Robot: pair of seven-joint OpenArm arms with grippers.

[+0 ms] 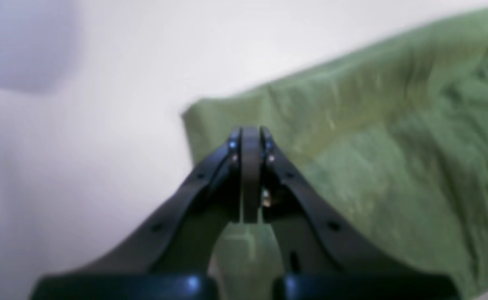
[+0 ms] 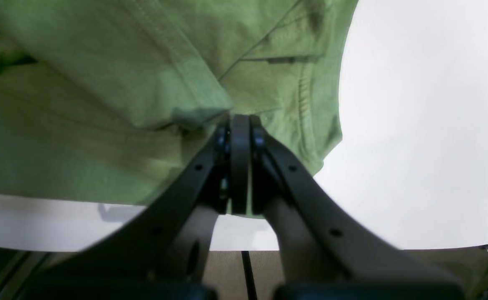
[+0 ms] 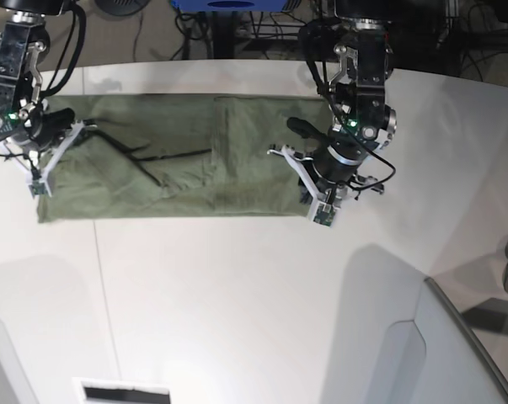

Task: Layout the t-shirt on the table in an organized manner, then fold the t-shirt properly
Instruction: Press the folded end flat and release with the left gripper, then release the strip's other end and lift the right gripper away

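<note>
Both grippers are pinched tight on cloth. The left gripper holds an end corner of the t-shirt; the right gripper clamps layered fabric near a stitched hem at the other end. The risk: if 1 pinch has caught only the top layer, lifting would peel the fold apart, and uneven pulls would skew the strip. Each arm leans down from the table's far edge. The t-shirt lies as a long band along that edge.

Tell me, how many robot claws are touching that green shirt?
2: the right gripper at the t-shirt's left end in the base view, the left gripper at its right end.
</note>
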